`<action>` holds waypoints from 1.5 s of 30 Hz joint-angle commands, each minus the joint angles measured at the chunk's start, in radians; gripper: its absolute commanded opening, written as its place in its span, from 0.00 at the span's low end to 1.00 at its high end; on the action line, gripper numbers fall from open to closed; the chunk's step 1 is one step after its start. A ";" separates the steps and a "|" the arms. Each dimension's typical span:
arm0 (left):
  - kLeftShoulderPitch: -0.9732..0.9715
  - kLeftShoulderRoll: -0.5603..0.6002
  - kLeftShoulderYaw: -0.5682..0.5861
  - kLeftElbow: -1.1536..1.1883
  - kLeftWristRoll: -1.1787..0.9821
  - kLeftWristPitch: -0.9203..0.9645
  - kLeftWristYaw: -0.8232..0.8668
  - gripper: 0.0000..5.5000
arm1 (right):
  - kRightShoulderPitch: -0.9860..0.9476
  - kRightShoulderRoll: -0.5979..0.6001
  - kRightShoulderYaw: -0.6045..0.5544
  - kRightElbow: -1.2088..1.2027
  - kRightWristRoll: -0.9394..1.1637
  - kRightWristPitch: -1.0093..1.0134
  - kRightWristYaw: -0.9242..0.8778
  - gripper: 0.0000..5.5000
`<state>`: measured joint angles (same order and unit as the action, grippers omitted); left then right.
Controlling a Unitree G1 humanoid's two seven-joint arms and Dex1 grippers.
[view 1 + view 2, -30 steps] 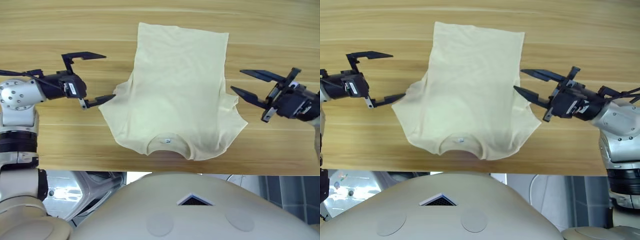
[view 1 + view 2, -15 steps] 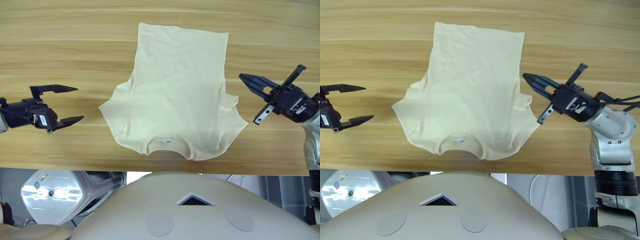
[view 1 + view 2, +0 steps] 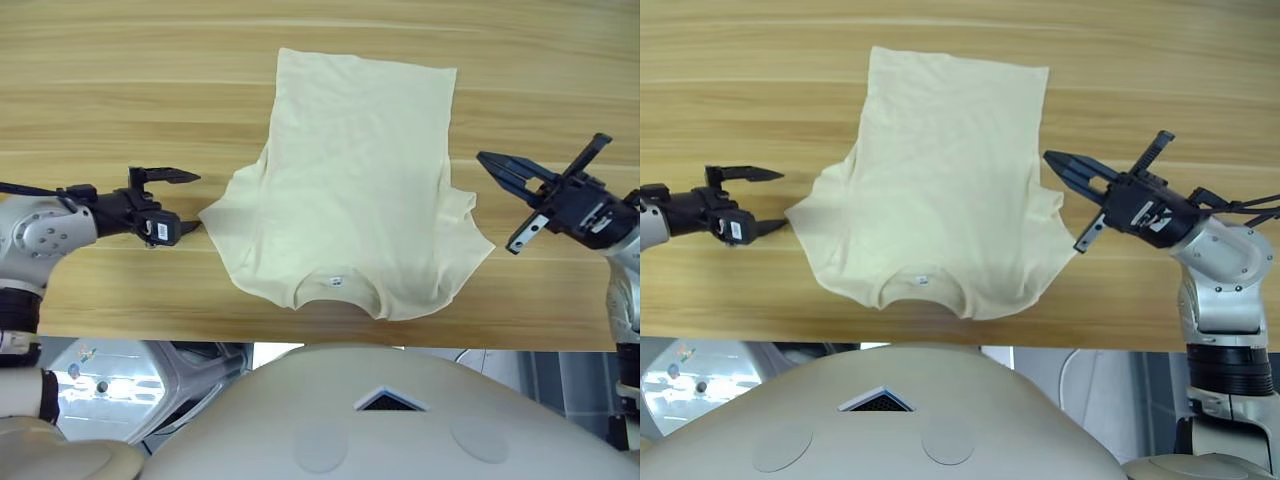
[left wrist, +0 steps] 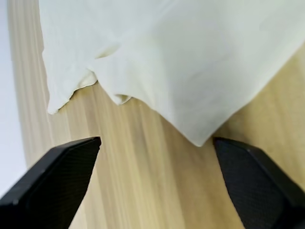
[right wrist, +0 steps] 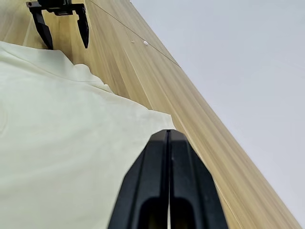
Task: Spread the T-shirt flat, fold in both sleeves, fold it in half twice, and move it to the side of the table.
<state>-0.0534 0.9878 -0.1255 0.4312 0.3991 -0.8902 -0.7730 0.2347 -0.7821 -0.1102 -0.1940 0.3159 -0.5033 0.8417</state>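
A pale yellow T-shirt (image 3: 355, 190) lies face up on the wooden tabletop (image 3: 120, 80), with its collar (image 3: 338, 283) close to the near edge and its straight hem pointing toward the far edge. The body lies mostly smooth. Both sleeves are drawn in and slightly rumpled against its sides, so the shirt widens toward the near edge.

The left gripper (image 3: 195, 202) sits low over the tabletop on the shirt's left side, its fingers spread wide and holding nothing. The corner of the left sleeve (image 4: 200, 140) points into the gap between them, just short of the fingertips.

The right gripper (image 3: 1055, 160) is on the shirt's right side, its fingers pressed together and empty. Its tip is well above the table, clear of the right sleeve (image 3: 1055, 215).
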 commanded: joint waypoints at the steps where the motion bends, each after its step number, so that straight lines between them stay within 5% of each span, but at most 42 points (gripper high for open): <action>1: 0.010 -0.002 -0.086 0.064 0.096 0.024 0.010 0.80 | 0.010 0.006 -0.006 -0.018 -0.011 -0.006 0.014 0.00; 5: 0.003 0.010 -0.120 0.075 0.070 0.011 0.011 0.80 | 0.012 0.012 -0.016 -0.020 -0.008 -0.007 0.016 0.00; 19: 0.032 0.041 -0.183 -0.020 -0.122 0.024 -0.069 0.34 | 0.005 0.010 -0.020 -0.014 -0.011 0.006 0.023 0.00; 31: -0.026 0.021 -0.209 0.059 -0.046 0.022 -0.014 0.00 | 0.005 0.022 -0.020 0.003 -0.020 -0.018 0.029 0.00; 45: -0.042 -0.004 -0.209 -0.009 -0.172 -0.038 -0.039 0.00 | 0.014 0.040 -0.005 0.023 -0.034 -0.045 0.031 0.00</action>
<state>-0.1067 0.9700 -0.3378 0.4473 0.2364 -0.9320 -0.7967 0.2492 -0.7454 -0.1156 -0.1737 0.2927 -0.5419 0.8638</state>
